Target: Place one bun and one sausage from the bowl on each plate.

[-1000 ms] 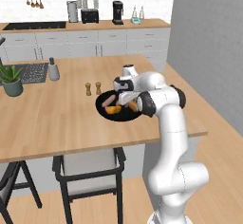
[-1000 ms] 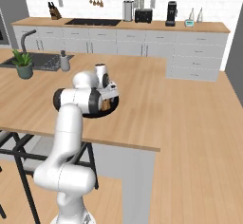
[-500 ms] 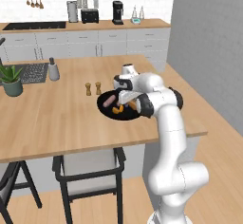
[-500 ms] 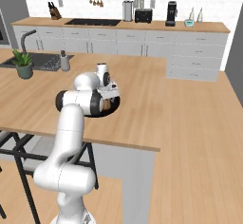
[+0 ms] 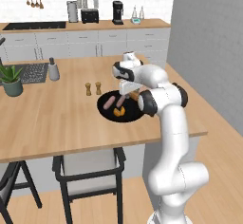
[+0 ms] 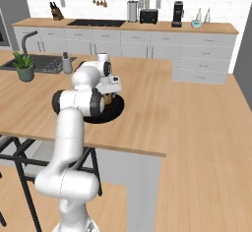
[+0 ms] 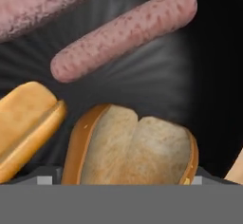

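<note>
Bun [image 7: 135, 149]: split face up, directly beneath my hand at 6 o'clock in the hand view, held in my gripper above the black bowl [image 7: 209, 76]. Second bun [image 7: 26, 121] at 8 o'clock, just beside the first. One sausage [image 7: 126, 33] lies at 12 o'clock, apart from the buns; another sausage [image 7: 42, 2] at 11 o'clock. My gripper [image 5: 124, 95] points down into the bowl, arm bent over the wooden counter [image 5: 57, 118]; my fingers are closed on the bun. No legible writing.
</note>
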Robot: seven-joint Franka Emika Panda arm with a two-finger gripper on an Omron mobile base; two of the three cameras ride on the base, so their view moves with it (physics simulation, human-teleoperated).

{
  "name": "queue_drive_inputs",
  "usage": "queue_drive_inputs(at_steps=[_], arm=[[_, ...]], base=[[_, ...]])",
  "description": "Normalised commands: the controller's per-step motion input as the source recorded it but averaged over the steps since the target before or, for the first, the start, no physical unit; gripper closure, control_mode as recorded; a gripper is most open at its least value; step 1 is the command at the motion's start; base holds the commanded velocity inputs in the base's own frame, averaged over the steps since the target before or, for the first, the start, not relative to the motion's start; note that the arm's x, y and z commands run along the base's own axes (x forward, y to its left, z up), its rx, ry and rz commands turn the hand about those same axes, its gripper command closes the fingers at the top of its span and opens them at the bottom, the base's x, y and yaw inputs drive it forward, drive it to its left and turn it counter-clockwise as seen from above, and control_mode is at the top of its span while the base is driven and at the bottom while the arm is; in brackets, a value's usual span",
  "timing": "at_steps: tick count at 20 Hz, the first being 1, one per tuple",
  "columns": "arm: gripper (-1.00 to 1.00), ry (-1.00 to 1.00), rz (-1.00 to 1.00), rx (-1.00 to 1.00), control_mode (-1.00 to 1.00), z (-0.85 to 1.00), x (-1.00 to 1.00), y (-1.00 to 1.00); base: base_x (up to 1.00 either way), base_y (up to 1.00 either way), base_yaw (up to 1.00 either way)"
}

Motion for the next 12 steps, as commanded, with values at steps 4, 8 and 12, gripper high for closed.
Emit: queue_drive_inputs(at_steps=[4, 8, 12], arm=[[1.0, -0.19, -0.12, 0.08, -1.0, 0.7, -1.0, -0.07], [1.0, -0.22, -0.11, 0.03, -1.0, 0.61, -1.0, -0.01], [1.0, -0.09, -0.15, -0.04, -1.0, 0.21, -1.0, 0.0]], base=[[0.0, 0.0, 0.0], [0.0, 0.0, 0.0], [0.0, 0.0, 0.0]])
